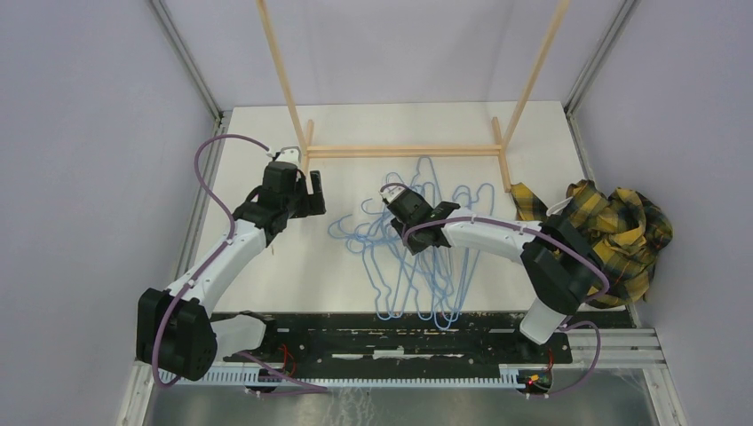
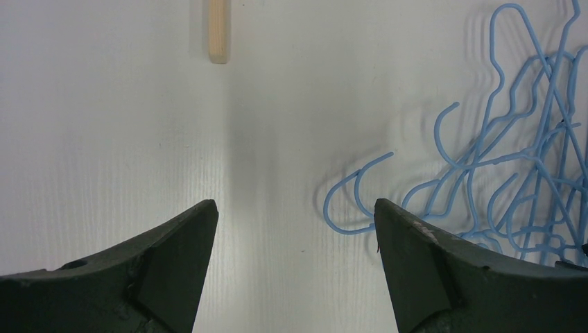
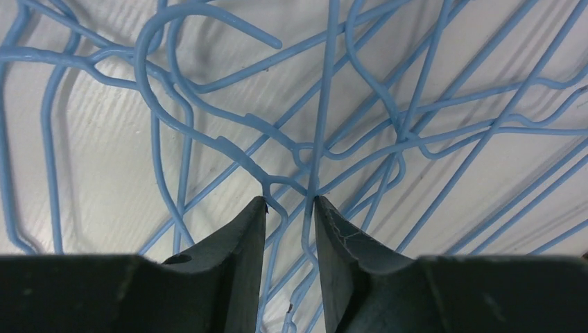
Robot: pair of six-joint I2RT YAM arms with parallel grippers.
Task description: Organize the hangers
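Straddling wires of the hangers (image 3: 321, 139) at the bench (image 1: 293, 257) middle with our right fingers (image 3: 236, 263), gap narrow, grip we cannot tell, holding our left fingers (image 2: 166, 257) wide open toward the left edge

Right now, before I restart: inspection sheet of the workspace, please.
Surface: white tabletop, bare around the pile.
Job's things: thin light-blue wire hangers, tangled in one flat pile at the centre; none on the rack.
Clutter: yellow-black plaid cloth, bunched at the table's right edge; light wooden rack standing at the far side.
Grippers: left gripper open over bare table, holding nothing; right gripper down in the pile, jaws narrow with hanger wire between them, firm grip not confirmed.
Cables: purple cables looped along both arms, clear of the hangers.
Surroundings: pale walls; metal rails and a dark beam along the front edge.
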